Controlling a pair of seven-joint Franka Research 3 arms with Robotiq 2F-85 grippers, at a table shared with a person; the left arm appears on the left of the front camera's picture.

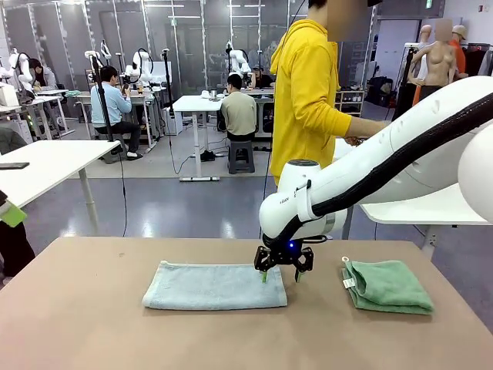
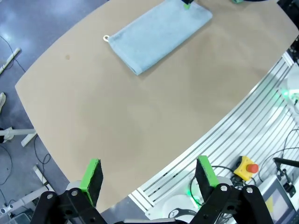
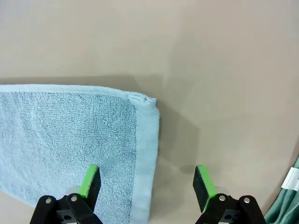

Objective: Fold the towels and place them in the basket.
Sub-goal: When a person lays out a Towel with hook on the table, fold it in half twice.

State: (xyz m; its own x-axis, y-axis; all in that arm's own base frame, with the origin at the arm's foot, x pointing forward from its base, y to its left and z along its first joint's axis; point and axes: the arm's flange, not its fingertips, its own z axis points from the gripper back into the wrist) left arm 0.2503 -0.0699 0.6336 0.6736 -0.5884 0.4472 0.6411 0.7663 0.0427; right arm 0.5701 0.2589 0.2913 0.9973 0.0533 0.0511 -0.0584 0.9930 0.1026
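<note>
Here the right gripper [image 1: 283,271] hovers, jaws open, over the right end of the folded pale blue towel [image 1: 213,286] on the table [image 1: 92,324]. Right of it lies the folded mint-green towel [image 1: 387,287]. The left wrist view adds the left gripper [image 2: 148,175], jaws open, above bare table.

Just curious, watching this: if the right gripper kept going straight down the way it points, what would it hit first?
Probably the end of the pale blue towel: the open right gripper straddles its short edge, one finger over terry cloth, the other over bare table.
</note>
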